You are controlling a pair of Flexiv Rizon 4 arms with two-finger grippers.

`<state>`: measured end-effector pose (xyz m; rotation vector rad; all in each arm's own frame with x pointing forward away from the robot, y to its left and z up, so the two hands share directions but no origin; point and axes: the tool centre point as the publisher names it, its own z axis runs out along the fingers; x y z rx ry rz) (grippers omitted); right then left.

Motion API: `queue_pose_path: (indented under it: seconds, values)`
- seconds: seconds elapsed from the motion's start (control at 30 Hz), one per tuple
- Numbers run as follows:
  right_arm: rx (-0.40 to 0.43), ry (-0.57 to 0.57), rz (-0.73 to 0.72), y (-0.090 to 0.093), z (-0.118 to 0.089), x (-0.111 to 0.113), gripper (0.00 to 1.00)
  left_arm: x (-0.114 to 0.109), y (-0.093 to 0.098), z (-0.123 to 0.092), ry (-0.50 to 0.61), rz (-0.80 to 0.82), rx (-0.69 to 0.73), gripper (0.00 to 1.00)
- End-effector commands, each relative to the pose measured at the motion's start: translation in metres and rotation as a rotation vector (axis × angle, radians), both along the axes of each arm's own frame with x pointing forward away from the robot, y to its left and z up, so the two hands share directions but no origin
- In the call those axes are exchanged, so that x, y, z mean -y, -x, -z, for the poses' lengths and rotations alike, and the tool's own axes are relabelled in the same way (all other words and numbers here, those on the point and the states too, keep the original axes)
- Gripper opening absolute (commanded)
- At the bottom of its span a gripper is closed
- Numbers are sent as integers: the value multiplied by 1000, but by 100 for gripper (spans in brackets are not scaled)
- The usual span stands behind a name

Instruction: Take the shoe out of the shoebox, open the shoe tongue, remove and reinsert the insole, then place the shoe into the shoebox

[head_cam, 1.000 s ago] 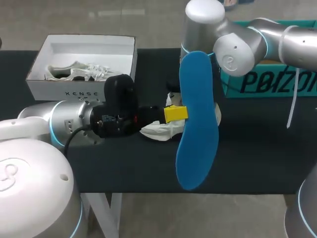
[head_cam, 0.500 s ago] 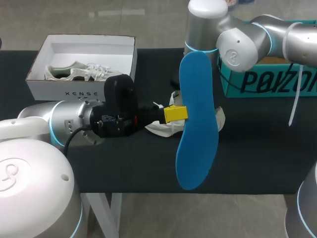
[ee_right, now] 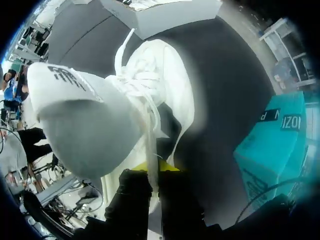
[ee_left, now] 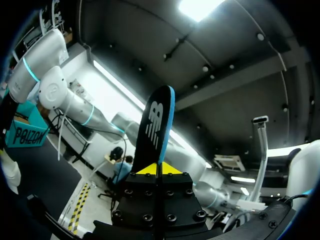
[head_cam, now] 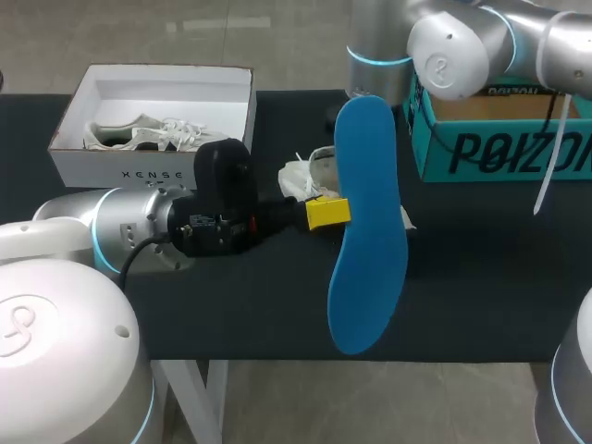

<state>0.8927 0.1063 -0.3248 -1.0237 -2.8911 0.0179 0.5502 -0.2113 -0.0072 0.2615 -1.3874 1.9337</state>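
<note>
Over the black table (head_cam: 499,277) in the head view, the left arm (head_cam: 111,227) comes in from the left side. The left gripper (head_cam: 328,212) is clamped on a blue insole (head_cam: 370,231), which it holds off the table, its length running from the far side toward the near edge. Just behind the insole lies the white shoe (head_cam: 310,171), partly hidden by it. The right arm (head_cam: 444,55) comes down from the far right corner to the shoe; its gripper is hidden behind the insole. A white shoebox (head_cam: 157,166) stands open at the far left with a second shoe (head_cam: 139,134) lying in it. A teal box (head_cam: 499,153) sits at the far right.

Along the left wrist view, the left gripper (ee_left: 156,170) is closed narrowly on the blue insole (ee_left: 157,125), which stands on edge between the two fingers, showing its dark printed face and its blue rim.

Along the right wrist view, the right gripper (ee_right: 155,167) is pinched tight on the white shoe (ee_right: 165,90), with a thin white strip of it between the fingers; whether lace or tongue edge, I cannot tell. The tongue (ee_right: 80,115) bulges out beside the gripper, with the laces (ee_right: 137,82) ahead of it. The teal box (ee_right: 270,145) lies to one side of the gripper, and the white shoebox (ee_right: 165,15) lies beyond the shoe.
</note>
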Motion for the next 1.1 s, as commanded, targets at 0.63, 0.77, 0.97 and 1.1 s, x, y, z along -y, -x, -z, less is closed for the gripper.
queue_pose_path:
  seconds: [0.63, 0.77, 0.97, 1.1]
  values:
    - [9, -98, 907, -7, -1, -21, 0, 2, -1, 0, 3, -1, 0, 0]
    - [6, -98, 792, -14, 10, -24, 0, 2, -1, 0, 3, -1, 0, 0]
    - [-1, -76, 718, -15, 21, -21, 0, 2, -1, 0, 3, -1, 0, 0]
    - [-7, -84, 676, -16, 25, -20, 0, 2, -1, 0, 3, -1, 0, 0]
